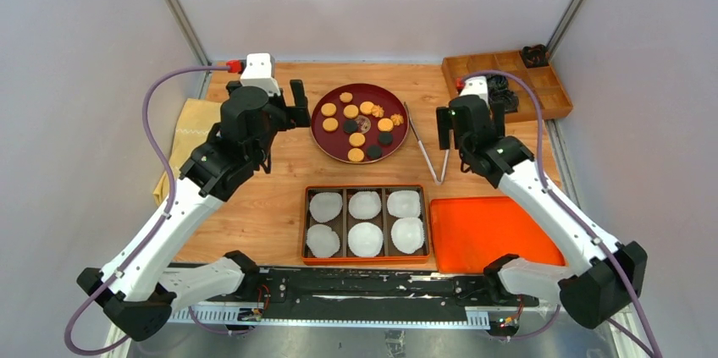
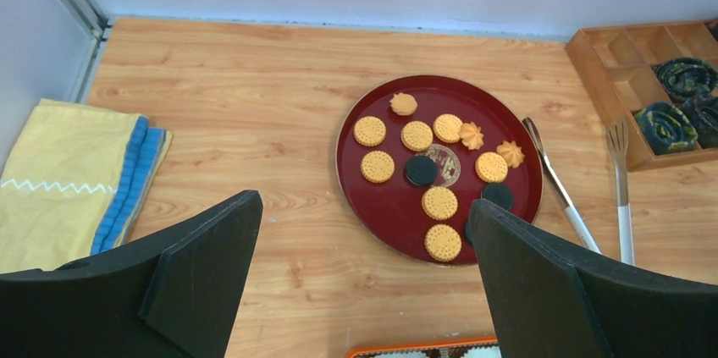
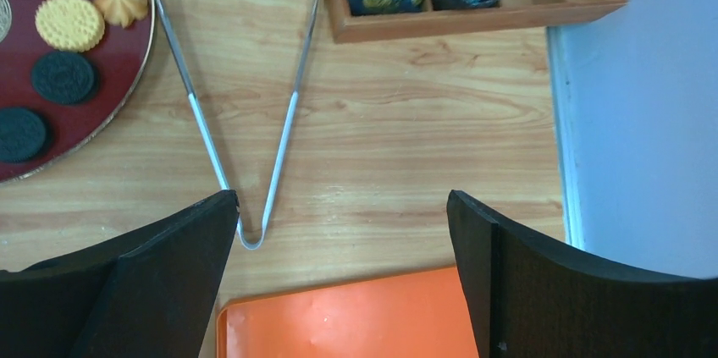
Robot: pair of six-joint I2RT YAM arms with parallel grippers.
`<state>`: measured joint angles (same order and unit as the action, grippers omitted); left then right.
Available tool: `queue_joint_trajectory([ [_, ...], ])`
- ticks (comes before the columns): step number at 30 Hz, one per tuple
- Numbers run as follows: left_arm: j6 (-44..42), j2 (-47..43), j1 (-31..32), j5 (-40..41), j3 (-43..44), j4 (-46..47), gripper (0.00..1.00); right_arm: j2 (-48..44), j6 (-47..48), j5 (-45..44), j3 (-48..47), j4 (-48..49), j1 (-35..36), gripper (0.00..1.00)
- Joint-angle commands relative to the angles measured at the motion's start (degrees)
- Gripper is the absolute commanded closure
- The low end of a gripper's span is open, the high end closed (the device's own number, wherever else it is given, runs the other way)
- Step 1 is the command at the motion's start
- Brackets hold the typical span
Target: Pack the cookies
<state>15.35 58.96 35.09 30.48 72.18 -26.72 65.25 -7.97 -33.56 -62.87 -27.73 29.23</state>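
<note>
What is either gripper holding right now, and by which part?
Nothing. The left gripper and right gripper are both open and empty; the tongs lie on the table, and the cookies sit on the red plate.

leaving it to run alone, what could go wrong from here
The tongs lie flat on the table, so the open right gripper may push them instead of gripping. The cookies sit close together on the red plate; picking one could knock its neighbours. The paper cups in the box look light and could shift.
</note>
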Motion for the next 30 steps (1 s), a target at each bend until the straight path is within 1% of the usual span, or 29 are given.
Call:
queue_joint_trajectory([
  [1,1.0,0.5,0.2,-0.8,-1.0,-0.2,0.00,5.7,-3.8,5.0,2.6,1.7,0.0,0.00],
  [6,0.5,1.0,0.2,-0.5,-0.9,-0.6,0.00,12.2,-7.0,13.5,2.9,3.7,-1.7,0.00],
  [12,0.0,2.3,0.2,-1.3,-0.4,-1.3,0.00,17.0,-8.4,16.1,3.3,6.1,-3.6,0.00],
  [17,0.0,3.6,0.2,-2.1,-0.3,-1.3,0.00,20.0,-8.9,23.2,4.1,8.2,-7.2,0.00],
  [26,0.2,4.9,0.2,-2.7,0.1,-2.1,0.00,28.7,-8.7,26.4,2.4,8.7,-9.1,0.00],
  [30,-0.2,4.9,0.2,-2.9,0.3,-2.4,0.00,31.1,-9.2,25.3,1.4,8.8,-9.1,0.00],
])
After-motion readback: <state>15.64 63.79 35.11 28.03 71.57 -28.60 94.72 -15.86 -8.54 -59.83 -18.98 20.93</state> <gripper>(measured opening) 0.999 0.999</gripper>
